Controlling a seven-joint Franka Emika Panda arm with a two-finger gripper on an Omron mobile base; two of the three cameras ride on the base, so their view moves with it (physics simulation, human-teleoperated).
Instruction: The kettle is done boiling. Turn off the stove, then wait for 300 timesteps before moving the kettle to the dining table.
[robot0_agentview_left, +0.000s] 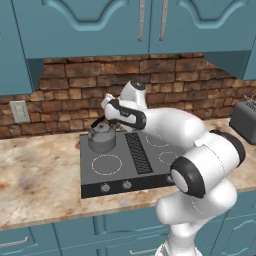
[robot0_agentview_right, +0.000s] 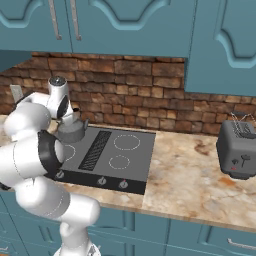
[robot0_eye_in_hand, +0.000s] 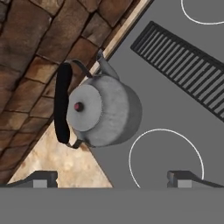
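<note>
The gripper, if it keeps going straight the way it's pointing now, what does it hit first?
Most likely the kettle. In the hand view the open gripper looks down on its lid and black handle, on the stove. Depth is unclear, so it may meet the kettle's body rather than the handle.

The arm (robot0_agentview_left: 200, 165) is glossy white, built of fat rounded segments like stacked capsules. Each joint is ringed by a dark, near-black band, with a pale disc cap at the elbow. The wrist link carries a black collar with thin white outlines. A small grey round cap tops the last joint. The gripper (robot0_eye_in_hand: 113, 178) ends in two small dark grey finger tips.
</note>
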